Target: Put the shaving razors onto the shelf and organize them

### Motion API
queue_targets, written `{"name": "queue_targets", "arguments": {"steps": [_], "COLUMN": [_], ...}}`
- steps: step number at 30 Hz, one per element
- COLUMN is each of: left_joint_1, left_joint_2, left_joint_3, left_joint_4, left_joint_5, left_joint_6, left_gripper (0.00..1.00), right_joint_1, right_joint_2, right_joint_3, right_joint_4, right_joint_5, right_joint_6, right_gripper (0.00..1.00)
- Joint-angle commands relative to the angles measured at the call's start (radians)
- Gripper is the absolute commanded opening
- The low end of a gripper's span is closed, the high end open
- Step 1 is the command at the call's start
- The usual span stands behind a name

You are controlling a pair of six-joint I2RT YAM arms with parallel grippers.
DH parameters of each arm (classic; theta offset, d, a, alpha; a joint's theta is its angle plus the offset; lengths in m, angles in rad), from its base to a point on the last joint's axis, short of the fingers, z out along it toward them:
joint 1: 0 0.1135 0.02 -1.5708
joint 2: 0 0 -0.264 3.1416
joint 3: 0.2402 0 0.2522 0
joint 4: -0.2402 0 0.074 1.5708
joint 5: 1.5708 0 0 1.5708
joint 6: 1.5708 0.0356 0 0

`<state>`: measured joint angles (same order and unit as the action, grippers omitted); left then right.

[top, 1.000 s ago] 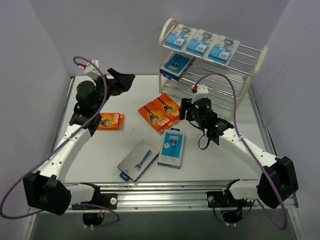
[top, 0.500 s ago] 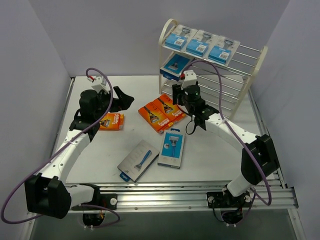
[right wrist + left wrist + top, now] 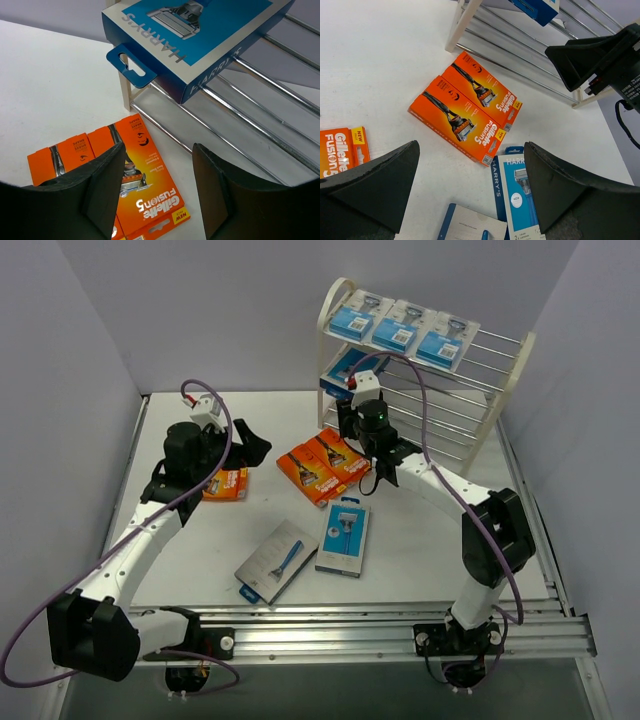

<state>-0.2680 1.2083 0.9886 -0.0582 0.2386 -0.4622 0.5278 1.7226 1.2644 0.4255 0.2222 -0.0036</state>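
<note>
Cream wire shelf (image 3: 480,390), far right: three blue-white packs (image 3: 398,325) on top tier, one blue pack (image 3: 200,30) on middle tier. On table (image 3: 200,540): two flat packs (image 3: 343,535), orange box pair (image 3: 465,112), third orange box (image 3: 222,483) apart. Left claw (image 3: 471,150) and right claw (image 3: 159,150) both apart, empty.

Colours: orange boxes (image 3: 457,122), blue packs (image 3: 397,328), cream shelf (image 3: 126,92).
Boxes carry black razor print, white lettering; Harry's pack (image 3: 200,25) blue, pale-edged; top-tier packs possibly grey-trimmed.
</note>
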Motion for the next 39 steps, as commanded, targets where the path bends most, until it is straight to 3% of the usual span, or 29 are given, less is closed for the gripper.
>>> {"name": "queue_targets", "arguments": {"steps": [1,39], "left_joint_1": [-0.013,-0.027], "left_joint_2": [-0.026,0.023], "left_joint_3": [0.028,0.059], "left_joint_4": [-0.008,-0.046], "left_joint_5": [-0.018,-0.048], "left_joint_6": [0.025,0.051], "left_gripper": [0.94,0.94], "right_joint_1": [-0.012,-0.075], "right_joint_2": [0.015,0.172], "right_joint_3": [0.058,0.185], "right_joint_4": [0.061,0.136], "right_joint_5": [0.035,-0.001], "right_joint_6": [-0.033,-0.064], "right_gripper": [0.51,0.51]}}
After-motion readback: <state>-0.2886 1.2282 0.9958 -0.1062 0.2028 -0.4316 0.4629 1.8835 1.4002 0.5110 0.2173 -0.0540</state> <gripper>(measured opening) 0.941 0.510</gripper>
